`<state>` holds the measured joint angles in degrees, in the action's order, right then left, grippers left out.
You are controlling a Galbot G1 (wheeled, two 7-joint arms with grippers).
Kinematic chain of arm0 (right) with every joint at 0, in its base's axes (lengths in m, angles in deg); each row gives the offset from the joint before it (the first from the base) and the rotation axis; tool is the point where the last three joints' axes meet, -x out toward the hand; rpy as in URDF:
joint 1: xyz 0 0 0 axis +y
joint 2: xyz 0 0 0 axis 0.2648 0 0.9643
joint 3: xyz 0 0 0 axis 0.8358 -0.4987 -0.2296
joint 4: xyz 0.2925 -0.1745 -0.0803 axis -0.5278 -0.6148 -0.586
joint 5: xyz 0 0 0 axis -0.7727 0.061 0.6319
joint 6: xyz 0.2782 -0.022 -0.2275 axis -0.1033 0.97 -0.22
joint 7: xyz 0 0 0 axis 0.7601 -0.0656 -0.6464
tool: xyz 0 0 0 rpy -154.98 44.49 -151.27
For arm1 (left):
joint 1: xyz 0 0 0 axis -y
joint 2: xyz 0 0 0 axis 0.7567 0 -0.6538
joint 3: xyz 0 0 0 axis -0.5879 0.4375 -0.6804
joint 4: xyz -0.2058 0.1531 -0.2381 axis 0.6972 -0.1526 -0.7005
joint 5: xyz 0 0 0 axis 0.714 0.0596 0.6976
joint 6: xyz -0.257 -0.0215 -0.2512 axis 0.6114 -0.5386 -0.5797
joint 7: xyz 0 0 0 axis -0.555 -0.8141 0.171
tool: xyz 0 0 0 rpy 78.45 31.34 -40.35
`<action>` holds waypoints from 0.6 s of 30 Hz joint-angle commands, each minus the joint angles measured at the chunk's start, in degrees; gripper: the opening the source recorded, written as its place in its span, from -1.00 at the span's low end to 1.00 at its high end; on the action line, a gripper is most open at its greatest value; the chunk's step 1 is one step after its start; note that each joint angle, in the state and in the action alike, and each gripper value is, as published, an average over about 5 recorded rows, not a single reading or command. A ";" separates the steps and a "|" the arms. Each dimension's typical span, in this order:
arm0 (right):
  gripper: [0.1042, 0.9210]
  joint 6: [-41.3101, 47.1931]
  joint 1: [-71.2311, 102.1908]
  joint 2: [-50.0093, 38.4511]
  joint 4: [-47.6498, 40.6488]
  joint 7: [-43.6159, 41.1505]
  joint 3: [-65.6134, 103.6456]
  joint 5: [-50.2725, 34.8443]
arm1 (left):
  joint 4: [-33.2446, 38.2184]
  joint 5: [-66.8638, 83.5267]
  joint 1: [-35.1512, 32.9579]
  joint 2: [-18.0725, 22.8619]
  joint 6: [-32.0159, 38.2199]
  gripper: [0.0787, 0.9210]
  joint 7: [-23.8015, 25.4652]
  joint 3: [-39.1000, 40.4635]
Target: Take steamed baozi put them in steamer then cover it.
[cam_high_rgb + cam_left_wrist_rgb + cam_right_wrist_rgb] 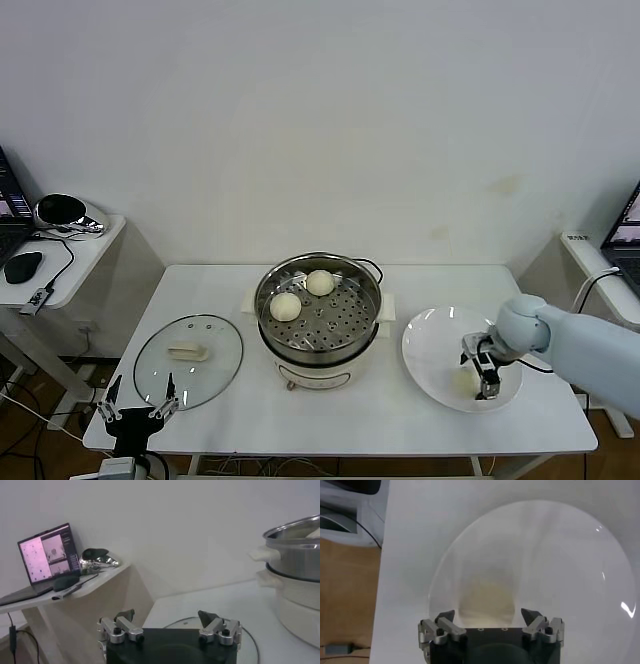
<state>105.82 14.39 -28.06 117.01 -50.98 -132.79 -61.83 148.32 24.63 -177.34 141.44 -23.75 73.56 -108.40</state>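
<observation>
The steamer (268,330) stands mid-table, and two steamed baozi (285,306) (320,283) lie on its perforated tray. One more cream baozi (462,380) (486,597) rests on the white plate (430,350) (560,555) at the right. My right gripper (487,385) (487,613) is down over the plate with that baozi between its fingers; a gap shows on each side, so it is open. My left gripper (138,410) (167,615) is open and holds nothing at the table's front left corner, next to the glass lid (215,345) (250,640). The steamer's wall (295,545) shows beyond it.
The lid lies flat on the table, left of the steamer, with its cream handle (187,352) up. A side table (75,265) with a laptop (47,552), a mouse and cables stands to the left. Another laptop sits at the far right edge.
</observation>
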 commanded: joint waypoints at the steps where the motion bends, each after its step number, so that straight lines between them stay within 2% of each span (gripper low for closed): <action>1: 0.42 -0.17 1.41 0.45 -0.75 -0.35 1.19 0.45 | -0.17 0.02 0.02 0.08 0.06 0.77 -0.08 0.00; 8: 0.27 -1.21 -3.78 -1.06 -0.41 -2.90 0.72 -1.04 | -0.11 0.11 0.16 -0.06 0.03 0.77 -0.09 0.01; 18: 0.26 -4.53 -22.60 -0.36 -1.99 -10.56 -0.81 -8.16 | 0.26 0.55 0.41 -0.85 -0.06 0.77 -0.01 -0.08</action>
<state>103.17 5.84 -29.38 115.94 -56.23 -132.59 -65.35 148.37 25.06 -177.07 140.77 -23.74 73.50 -108.62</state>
